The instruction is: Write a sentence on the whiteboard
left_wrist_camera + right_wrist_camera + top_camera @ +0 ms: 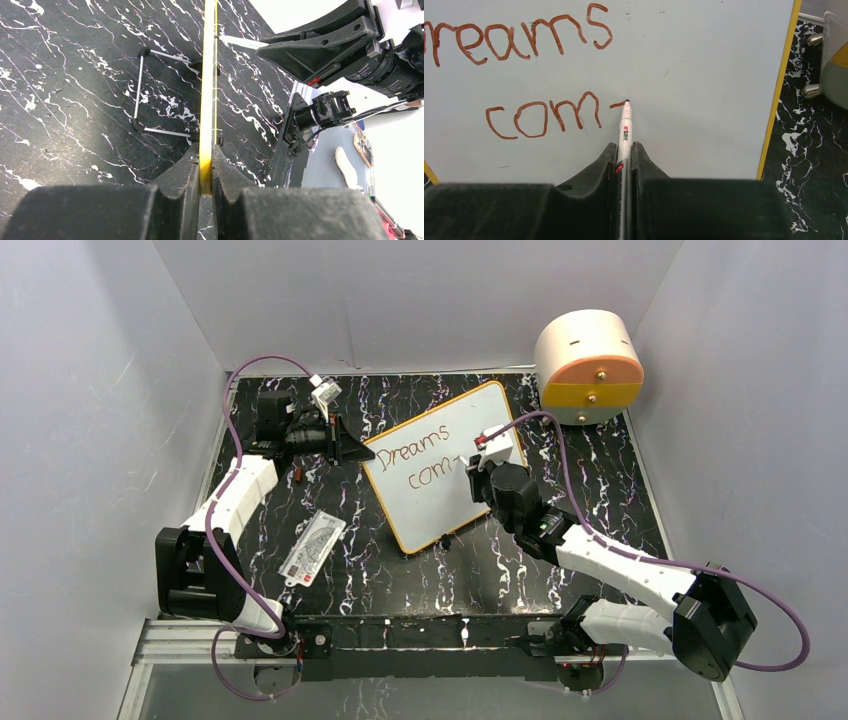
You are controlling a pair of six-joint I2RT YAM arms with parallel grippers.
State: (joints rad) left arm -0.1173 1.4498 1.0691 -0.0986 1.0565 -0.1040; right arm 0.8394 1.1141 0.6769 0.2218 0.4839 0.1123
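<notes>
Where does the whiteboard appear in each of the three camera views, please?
Top external: whiteboard, centre, slanted between both arms.
Left wrist: edge-on, yellow frame running up the middle from the left gripper.
Right wrist: its written face fills the upper picture.
Shared landmark: the marker, tip on the board.

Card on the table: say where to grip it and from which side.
Take the card across its narrow width, near the middle, coming down from above. It lies flat and slanted on the table, so probably only its two long edges offer the jaws a hold.
</notes>
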